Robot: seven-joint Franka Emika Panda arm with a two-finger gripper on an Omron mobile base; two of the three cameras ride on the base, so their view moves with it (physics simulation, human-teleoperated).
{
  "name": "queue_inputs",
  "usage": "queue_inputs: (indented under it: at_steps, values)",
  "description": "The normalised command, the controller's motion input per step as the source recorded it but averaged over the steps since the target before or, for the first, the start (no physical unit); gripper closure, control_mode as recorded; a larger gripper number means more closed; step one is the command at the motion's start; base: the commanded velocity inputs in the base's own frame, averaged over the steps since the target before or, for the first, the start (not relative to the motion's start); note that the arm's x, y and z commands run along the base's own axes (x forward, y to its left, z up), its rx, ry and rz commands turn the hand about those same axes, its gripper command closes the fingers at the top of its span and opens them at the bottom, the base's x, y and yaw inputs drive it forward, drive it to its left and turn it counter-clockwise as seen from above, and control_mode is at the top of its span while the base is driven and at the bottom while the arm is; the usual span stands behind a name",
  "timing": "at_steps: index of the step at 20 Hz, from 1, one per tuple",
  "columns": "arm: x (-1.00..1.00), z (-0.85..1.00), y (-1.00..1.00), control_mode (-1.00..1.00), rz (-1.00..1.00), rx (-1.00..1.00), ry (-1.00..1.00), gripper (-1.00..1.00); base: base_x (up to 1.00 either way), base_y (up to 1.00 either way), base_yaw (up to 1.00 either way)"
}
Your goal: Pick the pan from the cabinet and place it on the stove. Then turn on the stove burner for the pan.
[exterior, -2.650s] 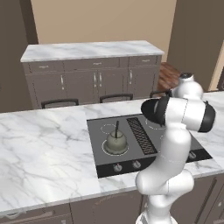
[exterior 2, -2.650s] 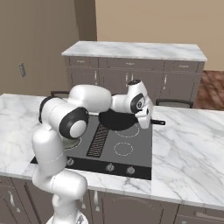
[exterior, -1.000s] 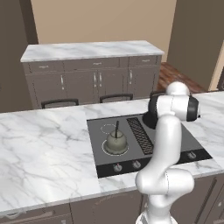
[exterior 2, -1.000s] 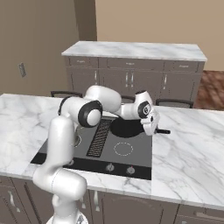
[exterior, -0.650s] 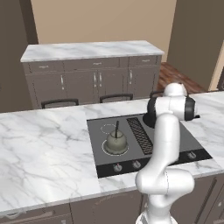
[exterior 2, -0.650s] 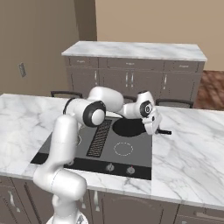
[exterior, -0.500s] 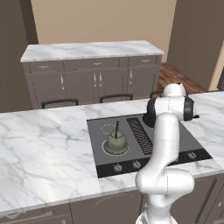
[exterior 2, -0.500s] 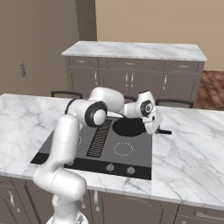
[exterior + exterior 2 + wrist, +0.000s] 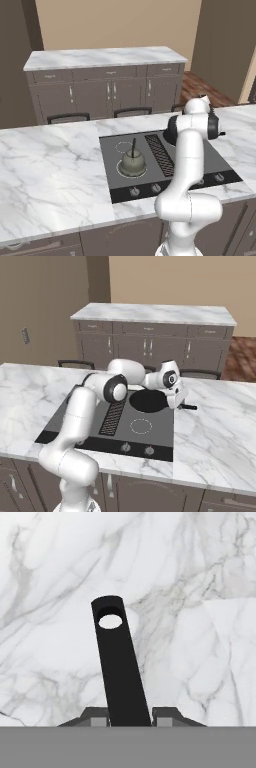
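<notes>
Matte-black pan on dark stove.

Even, soft, shadowless rendered light

I was working in a kitchen: marble island counter with inset black stove, grey base cabinets behind.

A white, grey-veined marble counter runs across the foreground. On the stove's front left burner stands an olive-grey rounded pot with a thin upright handle. Beyond, a marble-topped island of low grey units with short bar handles stands before a tan wall, with dark chair backs between.
</notes>
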Motion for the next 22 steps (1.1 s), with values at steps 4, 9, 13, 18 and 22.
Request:
queue_inputs:
  at_steps: [4,9,13,18,22]
  values:
    - [0.00,-0.17,0.00,-1.00,-0.04,0.00,0.00,-1.00,0.00,0.00,0.00]
    - [0.00,-0.04,0.01,-1.00,-0.03,0.00,0.00,-1.00,0.00,0.00,0.00]
    - [-0.10,0.01,0.00,-1.00,-0.01,0.02,0.00,-1.00,0.00,0.00,0.00]
    - [-0.37,0.22,0.01,-1.00,-0.03,0.00,-0.02,-1.00,0.00,0.00,0.00]
    - [-0.62,0.37,0.15,-1.00,-0.08,0.00,-0.08,-1.00,0.00,0.00,0.00]
